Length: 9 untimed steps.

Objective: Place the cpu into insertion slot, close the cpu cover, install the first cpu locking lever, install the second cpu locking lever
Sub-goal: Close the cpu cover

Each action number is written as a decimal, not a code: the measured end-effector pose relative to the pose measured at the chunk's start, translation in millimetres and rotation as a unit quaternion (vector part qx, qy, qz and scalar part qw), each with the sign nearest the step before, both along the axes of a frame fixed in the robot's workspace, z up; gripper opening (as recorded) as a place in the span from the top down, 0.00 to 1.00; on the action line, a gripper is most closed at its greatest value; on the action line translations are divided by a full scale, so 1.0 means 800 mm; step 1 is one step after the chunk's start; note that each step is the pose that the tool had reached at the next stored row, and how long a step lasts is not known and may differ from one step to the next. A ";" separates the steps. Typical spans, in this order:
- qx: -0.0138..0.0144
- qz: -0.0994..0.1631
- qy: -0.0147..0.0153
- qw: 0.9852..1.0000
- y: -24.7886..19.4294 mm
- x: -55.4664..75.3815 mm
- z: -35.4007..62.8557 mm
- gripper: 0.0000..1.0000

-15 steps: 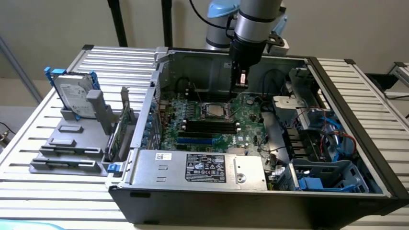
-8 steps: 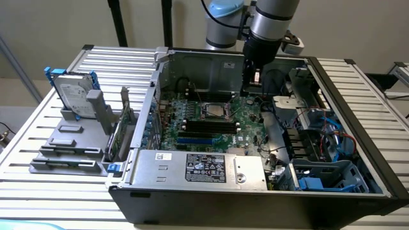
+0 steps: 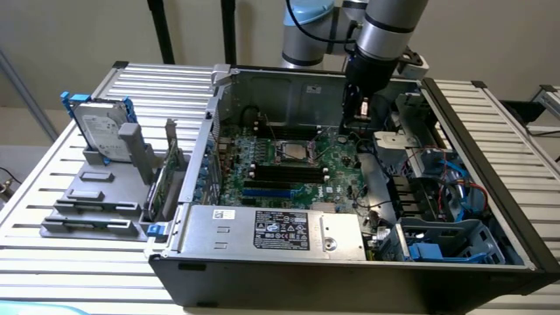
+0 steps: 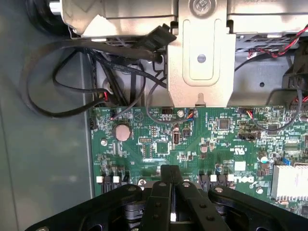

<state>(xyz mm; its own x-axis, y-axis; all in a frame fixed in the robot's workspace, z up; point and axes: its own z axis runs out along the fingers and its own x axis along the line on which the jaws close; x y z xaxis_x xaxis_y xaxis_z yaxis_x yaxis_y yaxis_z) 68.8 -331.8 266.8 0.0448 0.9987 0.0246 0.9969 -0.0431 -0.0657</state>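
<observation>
**Claw position and hazards.** The claw (image 3: 355, 123) hangs inside the open case (image 3: 262, 92), fingertips (image 4: 162, 192) pressed together; nothing sits between them. The insertion slot (image 3: 293, 151) lies nearer, toward the exterior view's left, its centre dull silver. Loose black cables (image 4: 72, 82) and a metal bracket (image 4: 199, 62) crowd the claw: a careless sweep could snag wiring or scrape the motherboard (image 4: 192, 144). Memory slots (image 3: 282, 174) border the slot's near side.

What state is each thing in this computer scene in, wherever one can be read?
computer case: lying on its side, open on top.
hard drive: outside the case, upright in the grey rack.
insertion slot: on the motherboard; filled or not, cannot tell.
coin cell: seated in its holder.
gripper: inside the case, above the motherboard.
</observation>
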 end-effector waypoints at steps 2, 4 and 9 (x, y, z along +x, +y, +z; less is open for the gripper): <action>0.000 0.000 0.000 1.000 0.0000 0.000 -0.005 0.89; 0.000 0.001 0.000 1.000 0.0000 0.000 -0.009 0.89; 0.000 0.003 0.001 1.000 0.0000 -0.004 -0.018 0.89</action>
<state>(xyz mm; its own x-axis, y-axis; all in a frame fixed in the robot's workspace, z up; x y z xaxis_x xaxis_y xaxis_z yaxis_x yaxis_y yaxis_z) 65.9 -331.8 252.4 0.0391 0.9989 0.0246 0.9970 -0.0374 -0.0676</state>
